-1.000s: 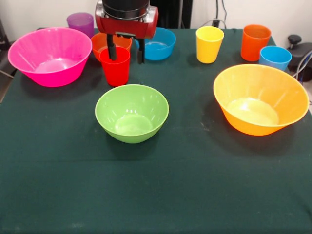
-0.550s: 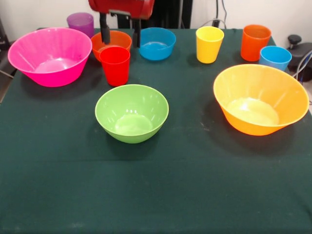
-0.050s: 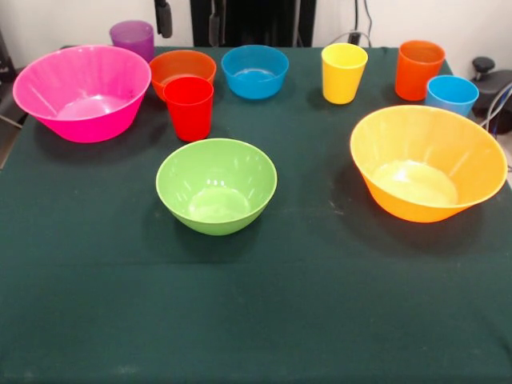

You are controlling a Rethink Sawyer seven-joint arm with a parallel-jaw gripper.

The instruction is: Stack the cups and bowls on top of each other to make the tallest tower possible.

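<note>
Clearly nothing is stacked yet: all cups and bowls stand apart on the green bench (image 3: 256, 320). The fingers (image 3: 189, 20) hang spread and empty at the top edge, above the small orange bowl (image 3: 182, 67). The red cup (image 3: 189, 107) stands just in front of that bowl, upright. It looks light, stiff and slippery, so I would grip across its rim, one finger inside

A: How many tapered plastic tumblers?
B: Five: red (image 3: 189, 106), yellow (image 3: 343, 72), orange (image 3: 418, 70), light blue (image 3: 451, 94), purple (image 3: 133, 38).
A: And glossy plastic bowls?
B: Five: large pink (image 3: 82, 91), large yellow-orange (image 3: 428, 162), lime green (image 3: 216, 185), small orange (image 3: 182, 67), small blue (image 3: 255, 70).
</note>
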